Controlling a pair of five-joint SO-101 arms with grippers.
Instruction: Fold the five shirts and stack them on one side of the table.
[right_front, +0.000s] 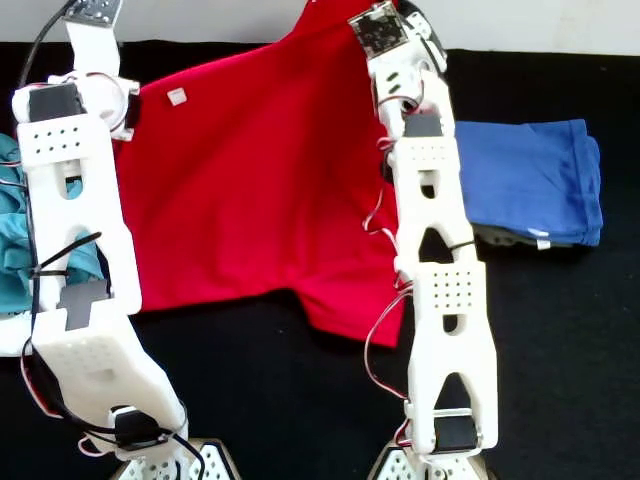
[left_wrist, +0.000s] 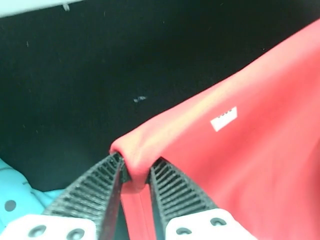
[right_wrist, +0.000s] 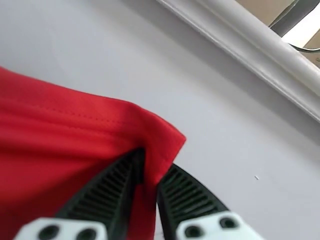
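Left tool (left_wrist: 135, 164) and right tool (right_wrist: 153, 162), each tight on an edge fold of the red shirt (right_front: 260, 200) between them.

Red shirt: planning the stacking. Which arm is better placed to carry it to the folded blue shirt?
Probably right: the right gripper pinches the red shirt corner nearest the folded blue shirt; the left gripper holds the opposite corner.

A: Open black table (right_front: 270, 400) along the near edge, middle stretch, plenty of room to pass there!

B: Centre's blocked, though: the red shirt (right_front: 250, 200) is spread wide. Folded blue shirts (right_front: 530, 180) take the right side, and a teal heap (right_front: 8, 270) crowds the left edge.
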